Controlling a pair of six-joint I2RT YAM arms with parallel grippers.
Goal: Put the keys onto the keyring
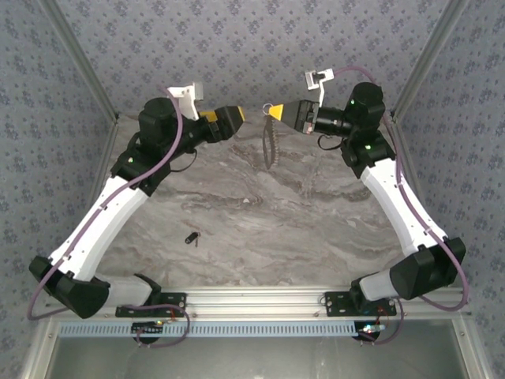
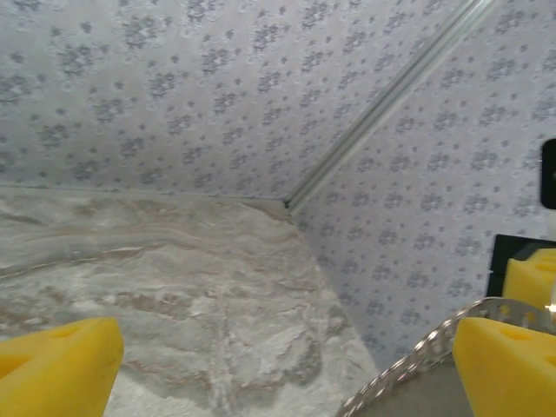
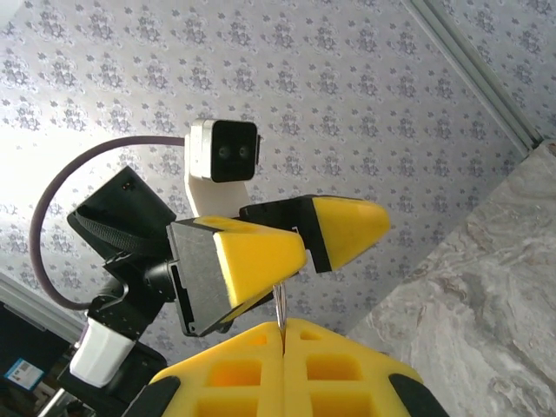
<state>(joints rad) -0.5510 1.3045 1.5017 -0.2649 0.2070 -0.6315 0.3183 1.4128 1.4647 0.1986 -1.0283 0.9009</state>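
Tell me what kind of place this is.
Probably a robot test booth, not a home: two arms bolted to a metal rail, a marble-look table, and patterned walls closing it in.

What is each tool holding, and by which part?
The right tool, shut, pinches the keyring by one end; the rest hangs below. The left tool is open and holds nothing.

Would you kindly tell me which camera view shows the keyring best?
The top external view: the keyring hangs there at full length from the shut right gripper. The left wrist view catches a curved stretch of it. The right wrist view shows a thin sliver between its own shut jaws.
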